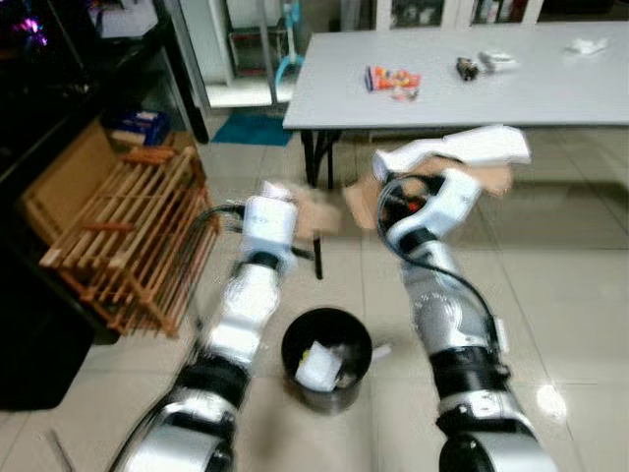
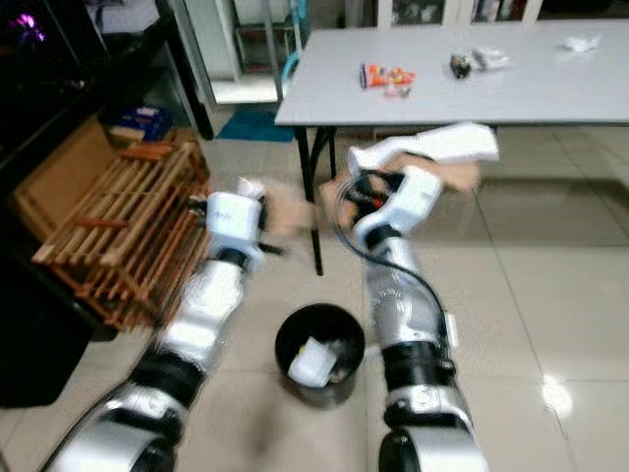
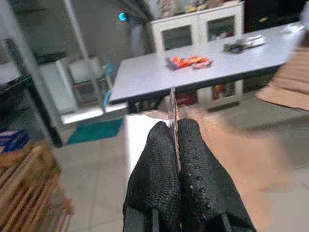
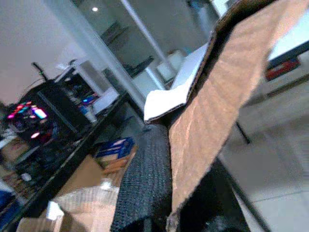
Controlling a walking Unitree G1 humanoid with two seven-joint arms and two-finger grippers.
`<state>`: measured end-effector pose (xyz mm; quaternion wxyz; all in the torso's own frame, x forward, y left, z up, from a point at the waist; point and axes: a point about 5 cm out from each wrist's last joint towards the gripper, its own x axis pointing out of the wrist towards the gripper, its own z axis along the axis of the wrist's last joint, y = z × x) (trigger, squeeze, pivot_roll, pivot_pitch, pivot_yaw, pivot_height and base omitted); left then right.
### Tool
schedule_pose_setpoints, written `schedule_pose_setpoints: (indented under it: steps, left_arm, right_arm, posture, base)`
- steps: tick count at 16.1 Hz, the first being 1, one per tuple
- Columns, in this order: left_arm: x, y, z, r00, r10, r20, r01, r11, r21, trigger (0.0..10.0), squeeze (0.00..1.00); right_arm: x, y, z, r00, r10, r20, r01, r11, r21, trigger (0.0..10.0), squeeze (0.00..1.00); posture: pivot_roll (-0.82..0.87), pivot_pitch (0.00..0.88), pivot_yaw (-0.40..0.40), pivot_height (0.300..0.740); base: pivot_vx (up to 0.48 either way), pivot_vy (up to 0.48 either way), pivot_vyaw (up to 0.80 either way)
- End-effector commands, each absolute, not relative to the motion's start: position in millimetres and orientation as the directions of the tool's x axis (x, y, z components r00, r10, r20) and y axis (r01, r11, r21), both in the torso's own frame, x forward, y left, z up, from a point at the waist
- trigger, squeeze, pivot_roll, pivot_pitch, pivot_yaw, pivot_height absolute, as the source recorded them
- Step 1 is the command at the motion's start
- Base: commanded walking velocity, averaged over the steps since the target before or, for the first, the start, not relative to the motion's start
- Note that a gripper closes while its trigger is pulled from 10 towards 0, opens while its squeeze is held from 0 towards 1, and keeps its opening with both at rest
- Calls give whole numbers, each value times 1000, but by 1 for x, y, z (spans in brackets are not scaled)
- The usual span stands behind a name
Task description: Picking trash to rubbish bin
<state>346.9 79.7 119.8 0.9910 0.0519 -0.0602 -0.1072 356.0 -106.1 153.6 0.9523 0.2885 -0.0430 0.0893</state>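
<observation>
My left gripper [image 3: 175,140] is cut off at the picture's lower edge in my left wrist view; only the front of its fingers [image 3: 157,169] shows, pressed on a thin cardboard sheet [image 3: 172,104] seen edge-on, so its face is hidden. Beyond those fingertips a smeared tan cardboard mass [image 3: 231,145] has no readable outline. At my right gripper [image 4: 169,193], the cardboard piece [image 4: 222,96] covers one finger and runs past the frame's top edge. In the head views my left wrist [image 1: 270,221] is motion-blurred. Below both grippers, the bin [image 1: 326,356] holds pale items [image 1: 319,367] too indistinct to identify. Small objects on the table [image 1: 393,79] ahead cannot be identified.
</observation>
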Motion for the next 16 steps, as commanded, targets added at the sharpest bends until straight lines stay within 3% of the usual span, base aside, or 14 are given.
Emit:
schedule_pose_setpoints:
  steps: [1,4,8,11,16]
  left_arm:
    - [350,94,123,976,-188,111,173,976,132,10000,0]
    - [351,94,121,976,-193,100,179,974,139,10000,0]
    - [352,105,100,975,-218,-32,221,966,135,10000,0]
    - [343,110,68,935,-287,-208,308,949,73,10000,0]
    - [320,122,22,851,-251,-461,383,898,216,10000,0]
  right_arm:
    - [357,-94,159,973,179,142,-228,810,541,10000,0]
    - [357,-94,158,974,182,138,-228,812,537,10000,0]
    - [357,-94,158,974,183,136,-228,814,534,10000,0]
    - [358,-94,158,974,182,135,-226,816,533,10000,0]
    - [359,-95,159,974,184,132,-226,818,529,10000,0]
  posture:
    - [40,0,79,740]
    - [40,0,78,740]
    - [38,0,77,740]
    - [36,0,76,740]
    - [28,0,73,740]
  base:
    - [401,0,0]
    - [399,0,0]
    - [378,0,0]
    - [0,0,0]
    - [0,0,0]
